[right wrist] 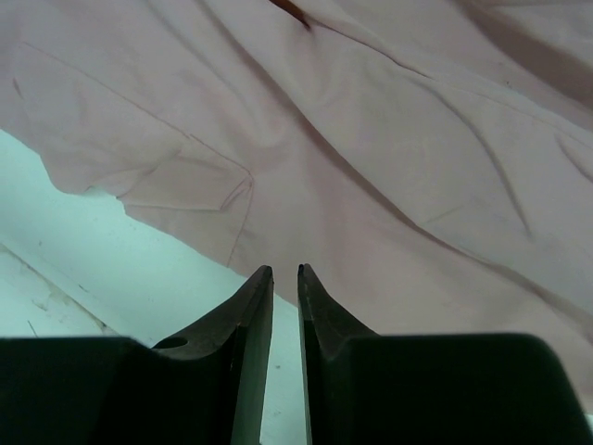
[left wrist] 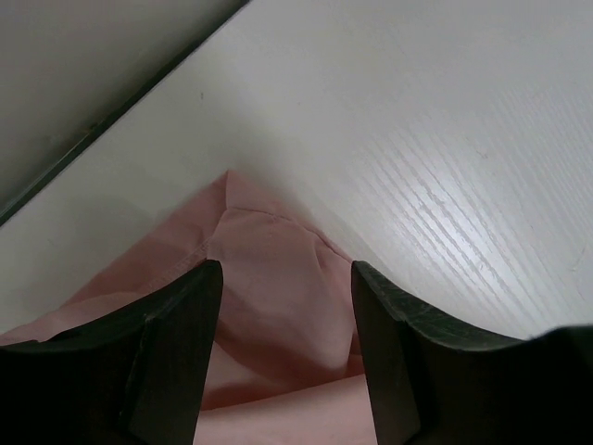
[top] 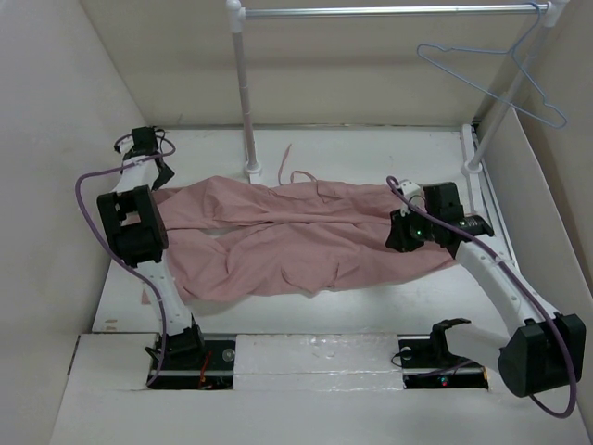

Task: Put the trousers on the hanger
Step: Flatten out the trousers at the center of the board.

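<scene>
The dusty-pink trousers (top: 287, 236) lie spread flat across the table from left to right. The pale blue wire hanger (top: 500, 74) hangs by its hook from the right end of the rail. My left gripper (top: 165, 171) is open at the trousers' far left corner; in the left wrist view (left wrist: 287, 269) its fingers straddle a hemmed fabric corner (left wrist: 269, 278) without closing on it. My right gripper (top: 400, 236) sits over the trousers' right end; in the right wrist view (right wrist: 285, 269) its jaws are nearly together with nothing between them, just above the fabric's edge (right wrist: 389, 185).
A white-and-metal rail (top: 389, 11) spans the back on two posts, one (top: 246, 93) standing just behind the trousers. A thin pink drawstring (top: 289, 159) trails on the table near that post. White walls close in on the left, back and right.
</scene>
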You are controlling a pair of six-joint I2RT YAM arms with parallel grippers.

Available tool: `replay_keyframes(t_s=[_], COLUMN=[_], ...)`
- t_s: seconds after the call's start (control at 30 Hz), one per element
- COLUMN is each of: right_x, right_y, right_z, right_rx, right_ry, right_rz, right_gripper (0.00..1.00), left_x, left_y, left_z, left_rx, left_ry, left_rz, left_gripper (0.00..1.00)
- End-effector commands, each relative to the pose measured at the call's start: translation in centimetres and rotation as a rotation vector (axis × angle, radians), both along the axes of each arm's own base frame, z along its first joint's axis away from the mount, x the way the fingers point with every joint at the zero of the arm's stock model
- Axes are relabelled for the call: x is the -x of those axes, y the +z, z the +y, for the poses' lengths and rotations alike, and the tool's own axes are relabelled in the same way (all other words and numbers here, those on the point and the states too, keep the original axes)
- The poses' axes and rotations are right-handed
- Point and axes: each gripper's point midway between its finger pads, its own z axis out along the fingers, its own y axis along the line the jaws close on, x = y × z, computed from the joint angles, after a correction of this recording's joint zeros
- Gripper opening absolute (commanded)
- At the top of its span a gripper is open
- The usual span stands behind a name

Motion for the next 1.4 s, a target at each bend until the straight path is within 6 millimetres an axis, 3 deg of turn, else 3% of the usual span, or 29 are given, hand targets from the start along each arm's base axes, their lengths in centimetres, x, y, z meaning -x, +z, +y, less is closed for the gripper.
replay_keyframes(t_s=[0.0,0.13,0.43,0.47,0.5,0.57,0.6,0.9,0.97,1.0,1.03,1.07,1.1,1.17,1.2,1.27,1.3,1.37], right_x=[-0.4,-0.2,-0.4,-0.4,-0.5,-0.4,-0.3,0.3,0.2,0.2,0.0,-0.1,-0.4,-0.7,-0.8,-1.0,-1.0,-1.1], right_y=[1.0,1.0,0.8,0.7,0.5,-0.1,-0.4,-3.4,-3.6,-3.4,-3.3,-3.1,-2.8,-2.0,-1.7,-1.1,-0.7,-0.4], right_z=[0.1,0.0,0.1,0.1,0.1,-0.2,-0.3,-2.1,-2.5,-2.6,-3.0,-3.0,-3.2,-3.3,-3.4,-3.6,-3.6,-3.9], right_rx=[0.003,0.021,0.023,0.024,0.024,0.039,0.044,0.053,0.060,0.063,0.070,0.070,0.068,0.069,0.071,0.078,0.079,0.078], right_ry=[-0.009,-0.009,0.000,-0.001,-0.004,-0.017,-0.028,-0.137,-0.157,-0.163,-0.181,-0.184,-0.193,-0.199,-0.202,-0.206,-0.210,-0.220], right_rz=[-0.026,-0.027,-0.017,-0.016,-0.007,0.003,0.010,0.078,0.088,0.086,0.082,0.076,0.068,0.049,0.040,0.020,0.007,-0.009], right_gripper=[0.23,0.23,0.23,0.23,0.23,0.23,0.22,0.18,0.22,0.26,0.31,0.43,0.50,0.61,0.63,0.65,0.65,0.63], left_x=[0.2,0.9,0.3,-0.1,-0.4,-1.2,-1.6,-7.6,-8.8,-9.2,-9.3,-9.8,-9.8,-9.1,-9.0,-7.9,-7.8,-7.2], left_y=[1.1,-0.7,-3.2,-3.1,-2.9,-2.3,-1.5,5.3,6.7,5.5,5.1,5.4,3.6,2.3,2.3,1.5,3.4,3.8], left_z=[1.5,2.2,1.9,1.9,1.9,2.0,2.7,4.0,4.3,4.4,4.5,4.3,4.3,4.1,3.9,3.6,3.5,2.1], left_rx=[-0.067,-0.045,0.003,0.009,0.011,0.009,0.004,-0.014,-0.018,-0.011,-0.012,-0.003,0.006,0.017,0.021,0.027,0.022,0.034], left_ry=[0.065,0.087,0.059,0.054,0.047,0.051,0.064,0.083,0.077,0.079,0.074,0.057,0.051,0.052,0.044,0.052,0.046,0.017], left_rz=[-0.023,0.025,0.057,0.046,0.035,0.001,-0.022,-0.250,-0.280,-0.257,-0.243,-0.243,-0.205,-0.163,-0.161,-0.139,-0.179,-0.194], left_gripper=[0.53,0.47,0.50,0.49,0.37,0.08,0.00,0.00,0.00,0.00,0.03,0.10,0.24,0.45,0.64,0.78,0.79,0.82])
